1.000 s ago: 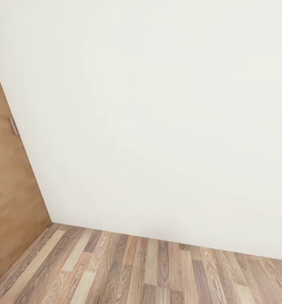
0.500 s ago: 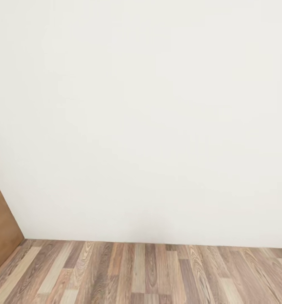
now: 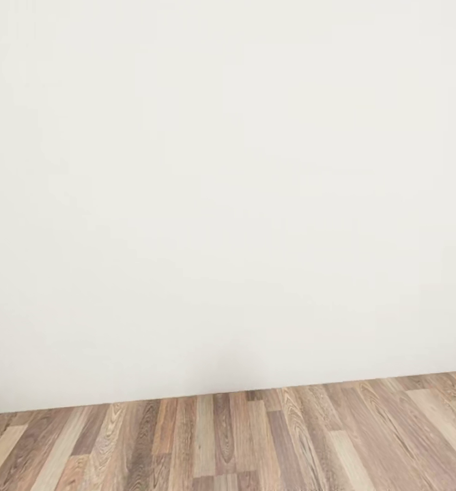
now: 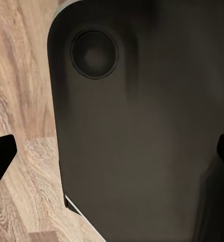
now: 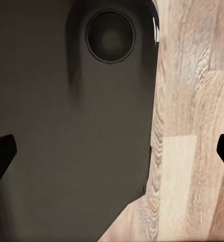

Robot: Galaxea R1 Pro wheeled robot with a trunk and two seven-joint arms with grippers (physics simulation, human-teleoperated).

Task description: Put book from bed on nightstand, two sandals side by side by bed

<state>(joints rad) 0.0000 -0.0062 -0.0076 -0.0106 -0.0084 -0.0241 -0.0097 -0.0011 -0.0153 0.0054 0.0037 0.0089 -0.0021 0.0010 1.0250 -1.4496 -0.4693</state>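
Camera panned off the door; wall (image 3: 228, 191) meets floor (image 3: 255, 443); both fingers' state unclear.

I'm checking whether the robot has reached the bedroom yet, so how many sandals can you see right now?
0. The head view shows a white wall and wood floor; sandals may lie elsewhere, out of view.
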